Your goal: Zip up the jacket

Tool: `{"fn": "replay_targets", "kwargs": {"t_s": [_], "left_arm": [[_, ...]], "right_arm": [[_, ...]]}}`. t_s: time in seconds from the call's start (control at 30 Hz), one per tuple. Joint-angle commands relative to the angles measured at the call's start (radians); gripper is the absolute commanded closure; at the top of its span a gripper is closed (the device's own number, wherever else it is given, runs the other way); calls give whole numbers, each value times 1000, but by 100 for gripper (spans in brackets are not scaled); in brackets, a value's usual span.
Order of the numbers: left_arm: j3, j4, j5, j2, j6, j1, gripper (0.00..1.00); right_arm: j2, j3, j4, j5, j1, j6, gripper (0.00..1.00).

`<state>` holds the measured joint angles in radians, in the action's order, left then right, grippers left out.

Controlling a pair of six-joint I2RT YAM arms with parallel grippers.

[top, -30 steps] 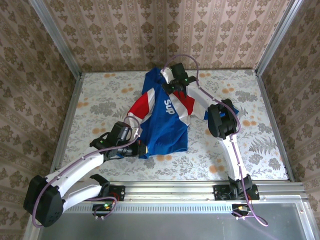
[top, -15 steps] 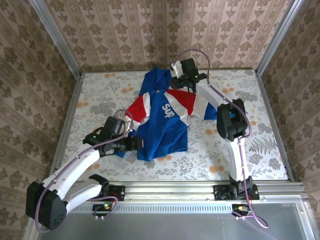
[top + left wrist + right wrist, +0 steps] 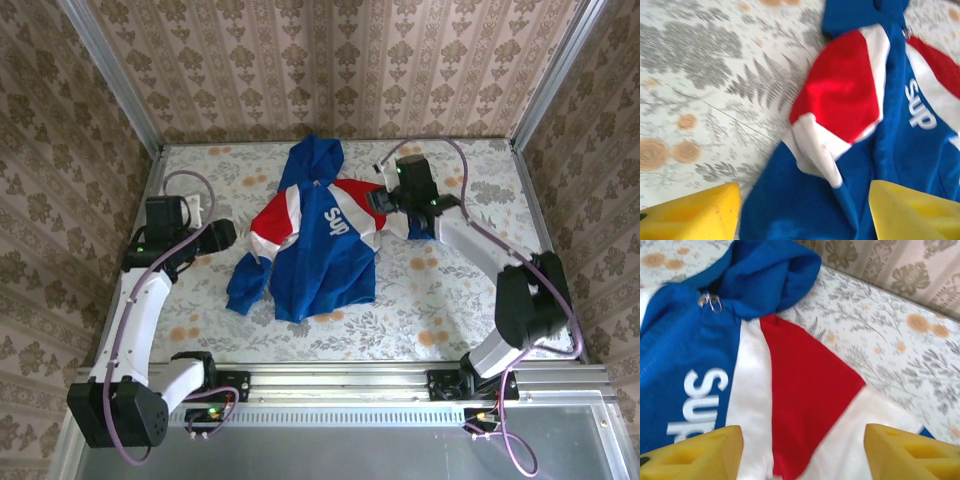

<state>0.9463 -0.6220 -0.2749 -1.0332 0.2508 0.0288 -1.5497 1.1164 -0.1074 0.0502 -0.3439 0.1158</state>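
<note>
Jacket (image 3: 318, 245) flat mid-frame on floral table (image 3: 450, 290), zipper pull (image 3: 710, 301) at collar, your left gripper (image 3: 226, 236) and right gripper (image 3: 378, 199) spread, empty.

jacket (image 3: 325, 250) on table (image 3: 450, 295), left jaws left of it — right jaws over a sleeve

Bright, soft light, hardly any shadows. The top view is sharp — both wrist views look a bit fuzzy (red on the jacket (image 3: 840, 95) shines).
</note>
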Motion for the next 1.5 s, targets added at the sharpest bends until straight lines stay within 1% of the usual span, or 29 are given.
{"fn": "replay_targets", "kwargs": {"t_s": [0.0,0.07,0.13,0.23,0.27,0.3,0.33,0.4,0.47,0.57,0.67,0.8,0.87,0.97,1.07,1.13,1.17,1.27,1.3,1.33,1.4,1.47], "left_arm": [[17,94,36,-2,-99,-45,26],[-18,162,51,3,-116,-72,20],[-75,248,74,13,-130,-92,13],[-179,386,106,39,-188,-101,11],[-211,425,130,51,-199,-101,5],[-250,471,158,59,-208,-101,0],[-290,515,185,67,-219,-102,0],[-361,591,230,71,-213,-102,0],[-419,661,241,63,-205,-102,0],[-494,785,240,28,-203,-94,0],[-519,852,281,-34,-207,-70,0],[-536,981,306,-129,-235,-47,0],[-539,1053,319,-181,-236,-45,0],[-546,1218,318,-279,-234,-44,0],[-517,1285,299,-351,-243,-43,0],[-503,1316,283,-385,-269,-39,0],[-504,1361,290,-418,-278,-38,0],[-510,1427,282,-484,-283,-38,0],[-512,1422,272,-481,-284,-37,0],[-514,1431,272,-485,-284,-37,0],[-524,1455,264,-492,-288,-38,0],[-550,1527,243,-520,-302,-33,0]], "right_arm": [[164,-151,80,97,14,-62,27],[277,-248,107,122,33,-108,23],[388,-340,131,158,54,-146,15],[517,-466,196,241,77,-173,2],[549,-510,237,279,85,-179,0],[577,-566,295,318,97,-189,0],[595,-616,350,338,117,-200,0],[604,-697,440,324,160,-208,0],[583,-764,526,308,185,-194,0],[508,-821,643,285,206,-184,0],[418,-858,779,283,218,-196,0],[342,-825,818,260,224,-181,0],[304,-819,870,240,231,-169,0],[239,-784,899,213,245,-145,0],[165,-779,993,197,252,-122,0],[86,-777,1037,190,259,-129,0],[57,-779,1064,190,260,-130,0],[10,-756,1072,222,261,-137,0],[19,-733,1007,219,264,-150,0],[17,-728,1003,195,283,-162,0],[20,-722,986,185,293,-174,0],[20,-722,987,186,294,-173,0]]}}
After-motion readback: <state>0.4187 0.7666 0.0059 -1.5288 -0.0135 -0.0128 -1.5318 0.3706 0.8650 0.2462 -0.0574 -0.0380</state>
